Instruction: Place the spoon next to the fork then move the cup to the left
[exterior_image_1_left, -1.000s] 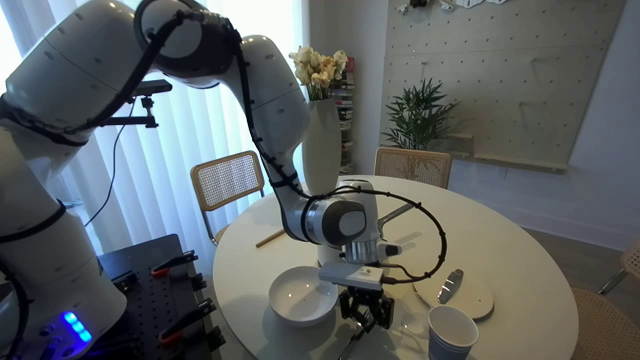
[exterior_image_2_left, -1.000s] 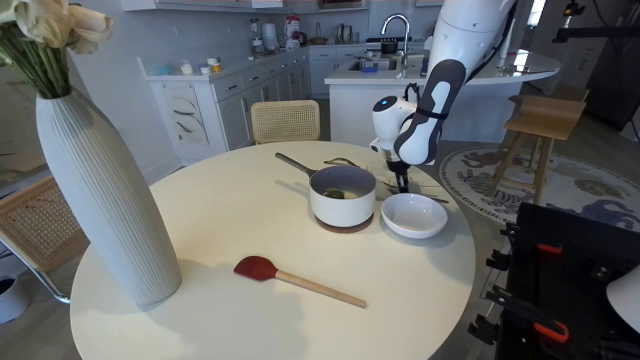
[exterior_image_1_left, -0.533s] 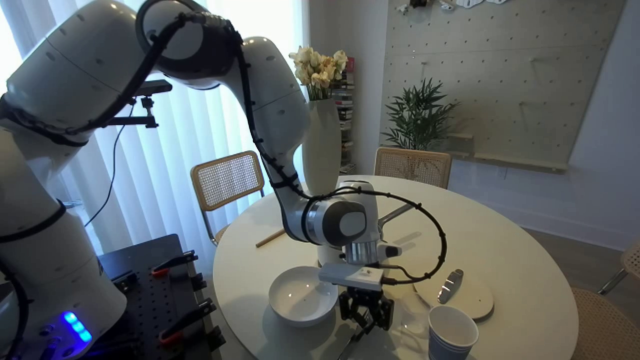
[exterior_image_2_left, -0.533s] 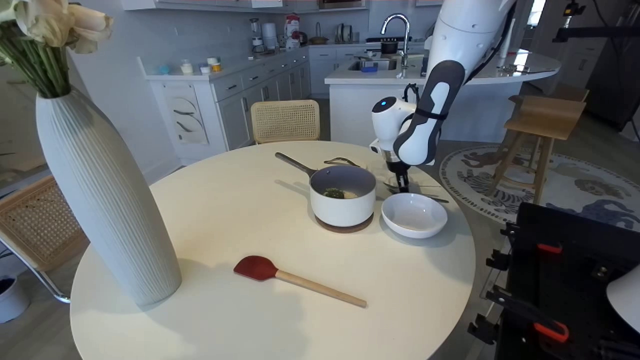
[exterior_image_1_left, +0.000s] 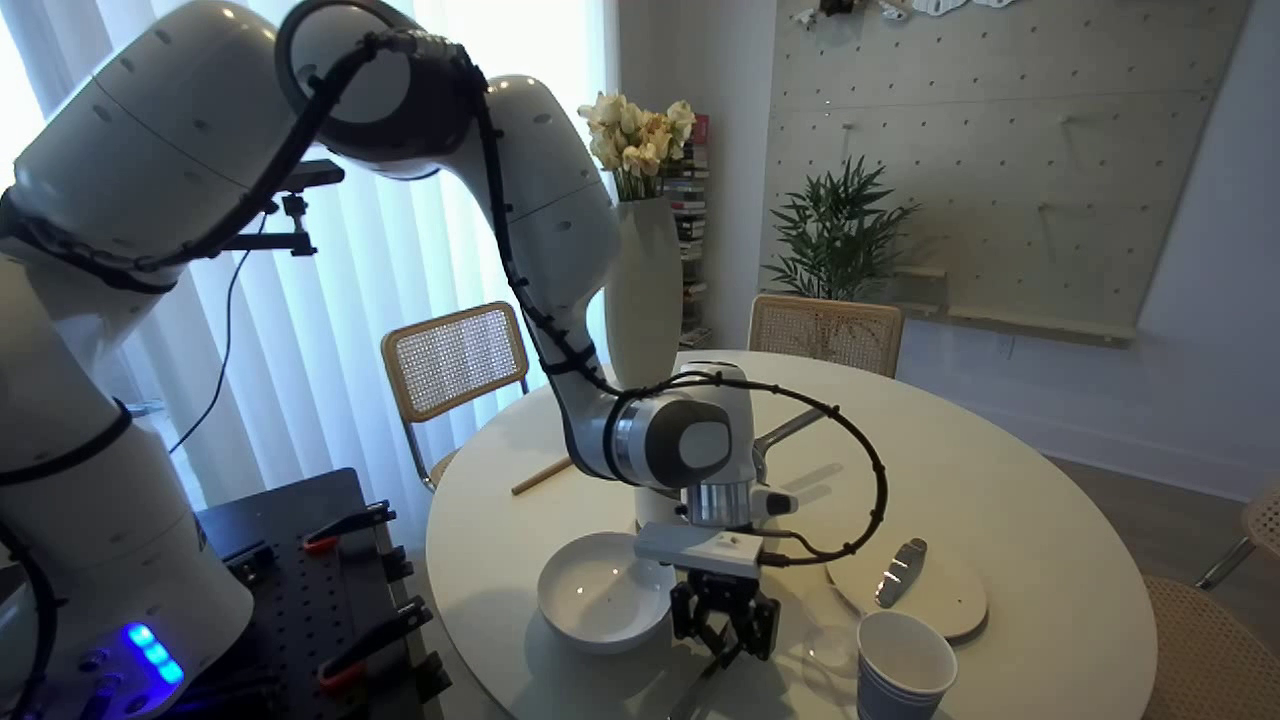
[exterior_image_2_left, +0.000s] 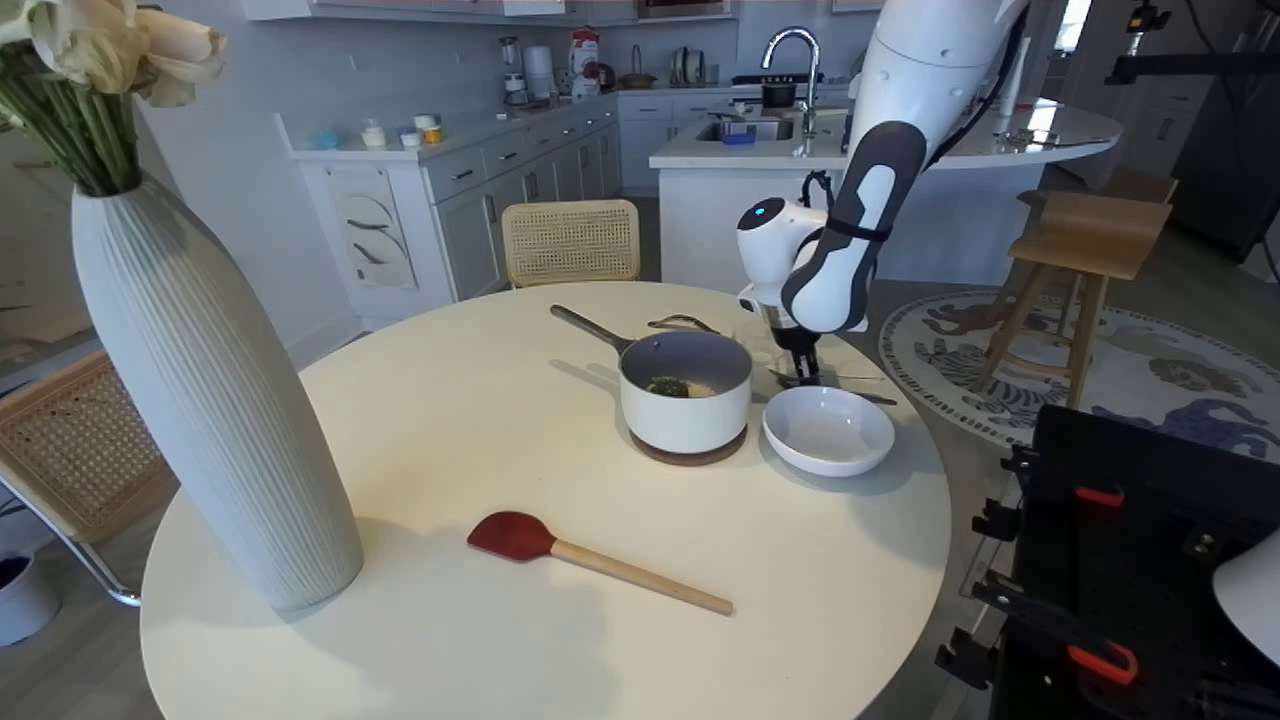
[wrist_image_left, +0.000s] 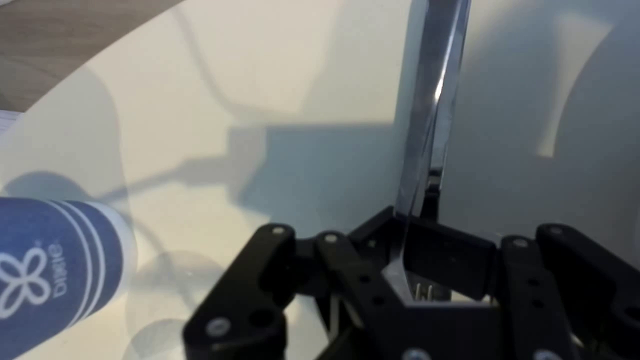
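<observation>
In the wrist view the jaws of my gripper (wrist_image_left: 404, 220) are shut on a slim shiny handle, apparently that of the spoon (wrist_image_left: 424, 110), which runs up the picture. Its head end is largely hidden by the gripper. A second metal strip that looks like the fork (wrist_image_left: 442, 135) lies just beneath it, with two thin prongs showing below the fingers. Low over the table beside the white bowl hangs the gripper (exterior_image_1_left: 722, 655) in an exterior view. The cup (exterior_image_1_left: 905, 670), blue paper with white stripes, stands upright farther right; in the wrist view the cup (wrist_image_left: 60, 270) is at left.
The white bowl (exterior_image_1_left: 605, 600) is close to the gripper. A clear glass (exterior_image_1_left: 830, 640) stands between gripper and cup. A round board (exterior_image_1_left: 950, 590) bears a shiny metal piece. Pot (exterior_image_2_left: 684, 425), red spatula (exterior_image_2_left: 600, 565) and tall vase (exterior_image_2_left: 220, 400) also occupy the table.
My gripper has shifted slightly to the left in both exterior views, with the held handle moving along a little. The bowl, cup and glass have stayed in place.
</observation>
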